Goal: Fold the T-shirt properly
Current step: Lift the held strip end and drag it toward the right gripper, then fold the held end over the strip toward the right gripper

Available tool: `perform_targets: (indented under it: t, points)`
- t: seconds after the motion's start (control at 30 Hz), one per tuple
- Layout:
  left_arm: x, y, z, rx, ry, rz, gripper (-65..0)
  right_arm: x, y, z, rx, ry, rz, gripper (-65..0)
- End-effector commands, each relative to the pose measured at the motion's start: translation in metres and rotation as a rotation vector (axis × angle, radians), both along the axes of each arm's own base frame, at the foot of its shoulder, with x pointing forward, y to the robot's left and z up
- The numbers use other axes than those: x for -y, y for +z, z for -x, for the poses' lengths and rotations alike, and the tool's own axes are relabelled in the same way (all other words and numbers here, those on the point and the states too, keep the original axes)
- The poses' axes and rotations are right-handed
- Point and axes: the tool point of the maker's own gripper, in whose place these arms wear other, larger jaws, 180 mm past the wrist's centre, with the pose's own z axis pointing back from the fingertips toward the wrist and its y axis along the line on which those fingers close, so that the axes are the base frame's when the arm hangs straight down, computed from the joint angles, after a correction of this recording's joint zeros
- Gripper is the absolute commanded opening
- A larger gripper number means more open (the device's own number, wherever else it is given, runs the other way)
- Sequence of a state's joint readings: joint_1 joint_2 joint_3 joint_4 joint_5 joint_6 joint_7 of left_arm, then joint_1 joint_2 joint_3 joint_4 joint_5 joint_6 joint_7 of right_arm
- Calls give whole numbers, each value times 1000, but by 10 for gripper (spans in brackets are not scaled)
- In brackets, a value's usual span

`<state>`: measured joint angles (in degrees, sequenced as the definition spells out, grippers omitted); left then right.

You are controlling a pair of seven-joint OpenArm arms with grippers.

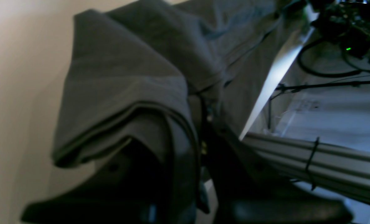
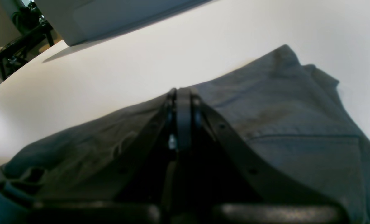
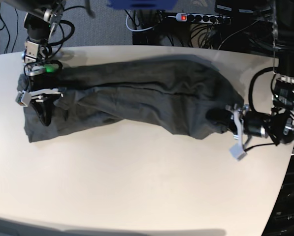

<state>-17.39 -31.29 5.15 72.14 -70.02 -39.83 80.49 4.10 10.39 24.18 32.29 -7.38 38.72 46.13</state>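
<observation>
Left wrist: the left end effector (image 1: 200, 146) is clamped on the T-shirt (image 1: 125, 77), thin fabric draping limply.
Right wrist: the right end effector (image 2: 183, 118) is closed, seemingly pinching cloth.
Base: the shirt lies stretched across the counter (image 3: 147, 187); soft and light, best gripped at hems

A pale worktop (image 3: 137, 182) with a rounded edge is seen. Beyond its far edge, a power strip (image 3: 198, 18) with a lit red switch is laid among tangled black cables (image 3: 151, 19). A blue object (image 3: 137, 4) is seen near the strip.
</observation>
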Motion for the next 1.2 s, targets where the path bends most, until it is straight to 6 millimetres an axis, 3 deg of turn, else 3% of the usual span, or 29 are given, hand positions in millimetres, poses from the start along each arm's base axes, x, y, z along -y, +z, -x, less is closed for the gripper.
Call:
perform_targets:
  t: [0.0, 0.2, 0.37, 0.5, 0.73, 0.97, 1.17]
  points:
    - [-3, 23, -15, 74, 0, 11, -623, -47, -79, 43, -371, 170, 63, -644]
    - [4, 42, -17, 147, -45, -1, -623, -56, -81, 44, -372, 173, 49, -644]
    - [39, 57, -18, -86, 139, 226, -623, -57, -82, 45, -375, 174, 46, -644]
    - [64, 68, -17, -198, 186, 344, -623, -58, -82, 45, -375, 174, 44, -644]
    - [120, 54, 5, -366, 130, 373, -623, -58, -82, 46, -376, 175, 44, -644]
    - [142, 46, 19, -509, 157, 377, -623, -56, -83, 49, -381, 174, 47, -644]
    - [183, 48, 32, -612, 138, 433, -623, -59, -84, 49, -382, 175, 42, -644]
